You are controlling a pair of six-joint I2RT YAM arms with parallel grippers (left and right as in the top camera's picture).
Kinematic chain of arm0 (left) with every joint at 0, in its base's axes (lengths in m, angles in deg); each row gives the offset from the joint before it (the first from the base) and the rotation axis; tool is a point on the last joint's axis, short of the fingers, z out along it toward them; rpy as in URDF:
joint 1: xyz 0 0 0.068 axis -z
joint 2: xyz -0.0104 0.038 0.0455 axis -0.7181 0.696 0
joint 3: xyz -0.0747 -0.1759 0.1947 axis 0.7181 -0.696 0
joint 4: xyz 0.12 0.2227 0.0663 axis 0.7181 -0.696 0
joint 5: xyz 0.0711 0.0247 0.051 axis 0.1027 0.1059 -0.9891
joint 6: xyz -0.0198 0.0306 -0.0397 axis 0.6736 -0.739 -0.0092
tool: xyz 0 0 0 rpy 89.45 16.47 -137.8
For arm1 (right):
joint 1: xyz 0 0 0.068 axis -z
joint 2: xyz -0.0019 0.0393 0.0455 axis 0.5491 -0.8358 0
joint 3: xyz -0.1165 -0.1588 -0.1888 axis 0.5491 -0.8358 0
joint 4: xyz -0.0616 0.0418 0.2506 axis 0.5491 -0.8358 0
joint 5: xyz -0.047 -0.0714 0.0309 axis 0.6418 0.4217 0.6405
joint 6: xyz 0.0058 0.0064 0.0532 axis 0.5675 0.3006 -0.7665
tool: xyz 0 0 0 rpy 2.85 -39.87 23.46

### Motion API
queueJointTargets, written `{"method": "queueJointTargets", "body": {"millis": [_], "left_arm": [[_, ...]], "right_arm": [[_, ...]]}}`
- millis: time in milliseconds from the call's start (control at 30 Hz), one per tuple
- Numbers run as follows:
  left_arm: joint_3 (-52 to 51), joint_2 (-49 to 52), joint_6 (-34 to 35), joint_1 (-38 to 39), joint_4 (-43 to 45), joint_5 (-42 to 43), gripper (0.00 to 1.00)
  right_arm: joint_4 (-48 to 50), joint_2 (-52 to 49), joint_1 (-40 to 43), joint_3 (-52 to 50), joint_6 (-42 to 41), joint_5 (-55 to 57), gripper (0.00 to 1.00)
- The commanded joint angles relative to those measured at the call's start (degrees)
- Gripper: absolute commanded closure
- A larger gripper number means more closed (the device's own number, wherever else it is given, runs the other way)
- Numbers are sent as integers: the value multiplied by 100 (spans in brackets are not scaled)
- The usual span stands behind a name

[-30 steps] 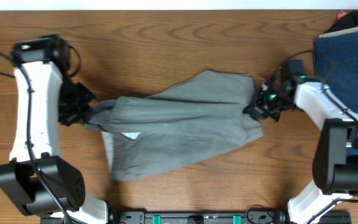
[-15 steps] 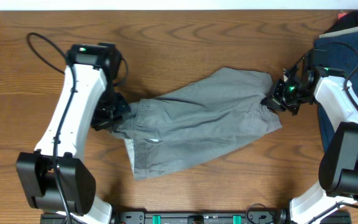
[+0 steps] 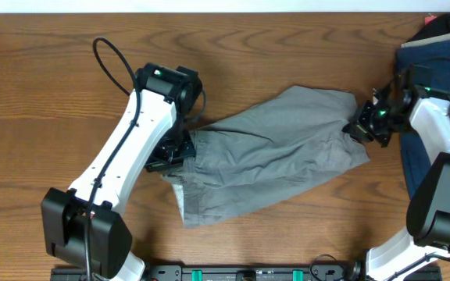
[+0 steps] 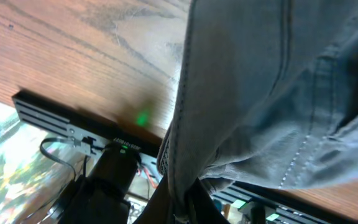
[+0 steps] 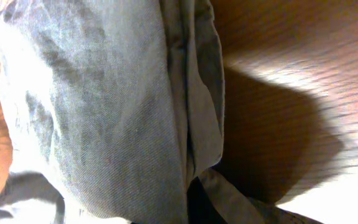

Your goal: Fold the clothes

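Jaws of both grippers are closed tight on cloth, one at each end of the garment. A brown wooden table [image 3: 53,70] fills the overhead view. Across its middle lies a pair of grey woven cotton shorts [image 3: 276,152], stretched slantwise, crumpled, with the lower left part sagging toward the near edge. A dark blue garment [image 3: 436,66] lies at the far right corner, apart from the shorts. The left gripper [image 3: 180,151] clamps the bunched left end, and its wrist view shows stitched seams hanging above the wood. The right gripper [image 3: 363,127] pinches a folded hem at the right end.
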Motion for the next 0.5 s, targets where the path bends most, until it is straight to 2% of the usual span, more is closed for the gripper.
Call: {"method": "queueJointTargets", "body": {"millis": [0, 267, 467], "left_arm": [[-286, -66, 111, 11, -319, -155, 94], [-1056, -66, 166, 11, 35, -146, 93], [-1165, -66, 197, 92, 413, 476, 94]], "right_arm": [[-20, 127, 240, 107, 186, 46, 99], [-144, 127, 566, 107, 219, 129, 99], [-184, 127, 575, 107, 251, 155, 99]]}}
